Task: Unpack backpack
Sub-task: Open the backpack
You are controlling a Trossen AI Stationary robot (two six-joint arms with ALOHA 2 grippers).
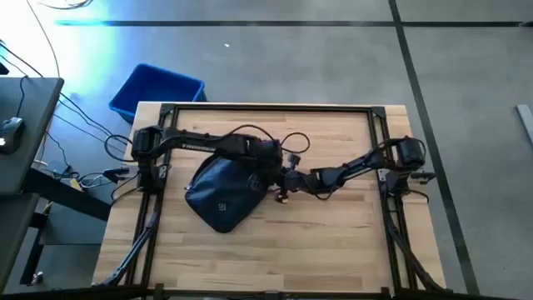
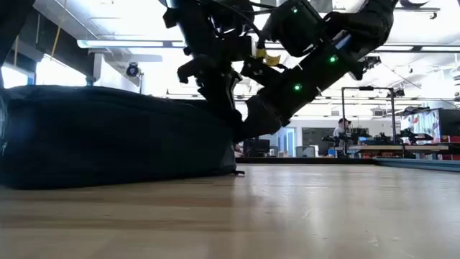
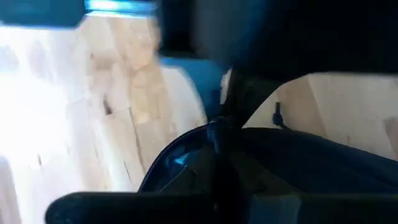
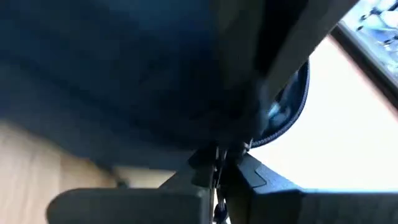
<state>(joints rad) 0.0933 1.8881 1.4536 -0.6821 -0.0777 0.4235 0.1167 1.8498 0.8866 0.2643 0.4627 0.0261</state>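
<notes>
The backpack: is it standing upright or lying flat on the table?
Lying flat. In the low view the backpack is a low, wide mound on the table; from above its front patch faces up.

No text, number or sign can be read anywhere. The backpack point(image 1: 223, 193) carries a small pale logo patch point(image 1: 222, 207) on its front, too small to make out, and a pale lettered strip runs along the left arm point(image 1: 193, 143), likewise illegible.
</notes>
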